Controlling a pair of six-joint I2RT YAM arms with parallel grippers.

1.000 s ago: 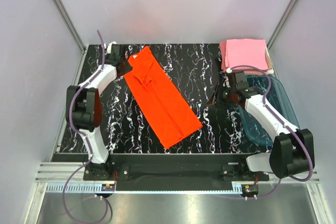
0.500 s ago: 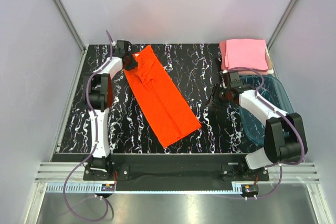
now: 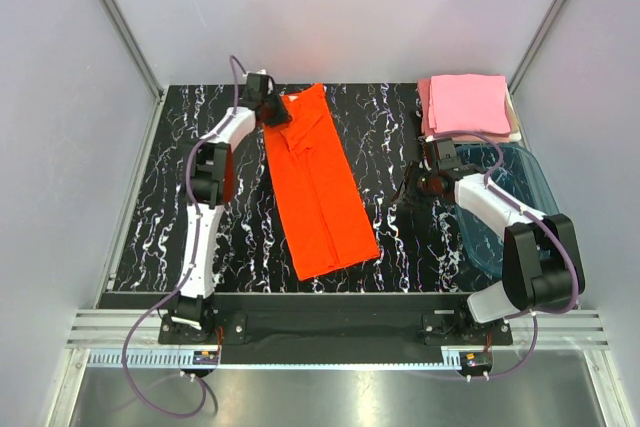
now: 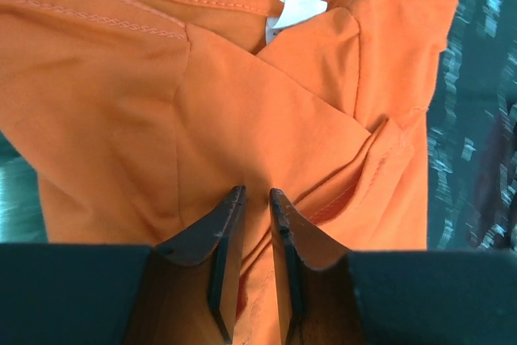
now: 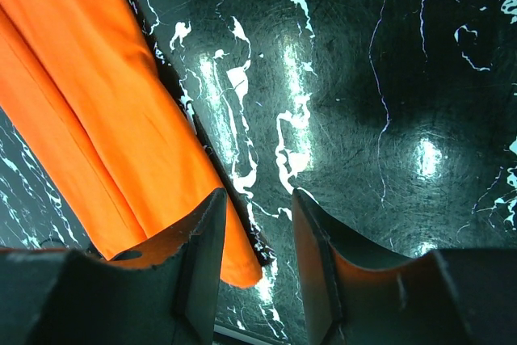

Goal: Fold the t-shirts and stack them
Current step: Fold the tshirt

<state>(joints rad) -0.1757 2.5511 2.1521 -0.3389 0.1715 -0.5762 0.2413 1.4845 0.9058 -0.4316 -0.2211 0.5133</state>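
The bright orange-red t-shirt (image 3: 318,187) lies folded into a long strip on the black marbled table (image 3: 390,137), running from the far edge to the near middle. My left gripper (image 3: 278,110) is at its far collar end, part shut and pressing on the orange cloth (image 4: 242,103) just below the white neck tag (image 4: 295,10); cloth shows through the narrow gap at the left gripper (image 4: 256,191). My right gripper (image 3: 412,187) hovers open over bare table to the right of the shirt, with nothing between the fingers of the right gripper (image 5: 257,195); the shirt's edge (image 5: 105,119) lies beside it. Folded pink t-shirts (image 3: 468,104) are stacked at the far right corner.
A translucent teal plastic tub (image 3: 520,197) sits at the right edge, just behind my right arm and in front of the pink stack. Pale walls enclose the table on three sides.
My left gripper has moved right along the far edge, dragging the shirt's collar end with it, so the strip now lies straighter. The right gripper has hardly shifted.
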